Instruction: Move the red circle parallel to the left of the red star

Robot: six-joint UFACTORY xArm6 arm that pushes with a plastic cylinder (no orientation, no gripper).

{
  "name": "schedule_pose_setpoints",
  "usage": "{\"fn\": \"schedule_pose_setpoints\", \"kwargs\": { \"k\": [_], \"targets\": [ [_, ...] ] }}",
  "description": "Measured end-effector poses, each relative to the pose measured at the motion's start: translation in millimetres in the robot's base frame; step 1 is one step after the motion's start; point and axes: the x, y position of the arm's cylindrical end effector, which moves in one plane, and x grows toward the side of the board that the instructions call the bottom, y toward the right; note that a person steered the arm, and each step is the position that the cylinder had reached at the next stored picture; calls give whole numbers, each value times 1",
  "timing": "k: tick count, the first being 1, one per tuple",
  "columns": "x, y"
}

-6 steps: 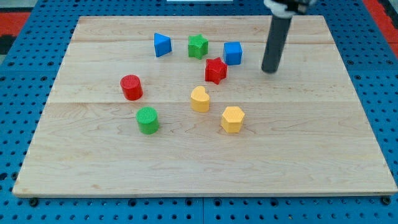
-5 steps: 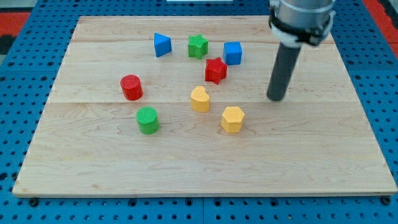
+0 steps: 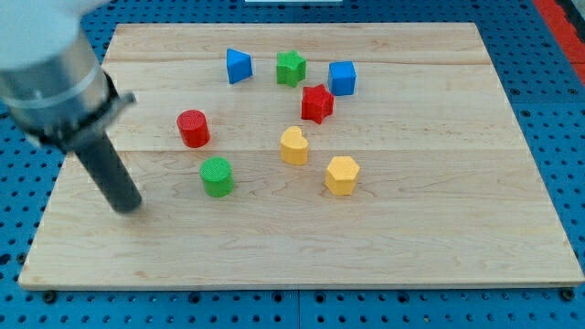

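Counter (image 3: 302,247): pale wood board of joined planks, lit evenly, lying on blue perforated pegboard (image 3: 27,228) that borders it all round; red patch (image 3: 562,11) at the view's top right corner.

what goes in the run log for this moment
tip: left of green circle, touching nothing | red circle: lower-left of red star, not level

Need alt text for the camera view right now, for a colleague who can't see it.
My tip rests at the board's left, below-left of the red circle and left of the green circle. The red star sits further right, higher up.
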Motion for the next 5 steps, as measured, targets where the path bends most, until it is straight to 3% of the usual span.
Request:
{"fn": "schedule_pose_setpoints", "kwargs": {
  "k": [1,2,3,4,5],
  "targets": [
    [-81,5],
    [-142,48],
    [-133,125],
    [-78,109],
    [-58,40]
  ]
}}
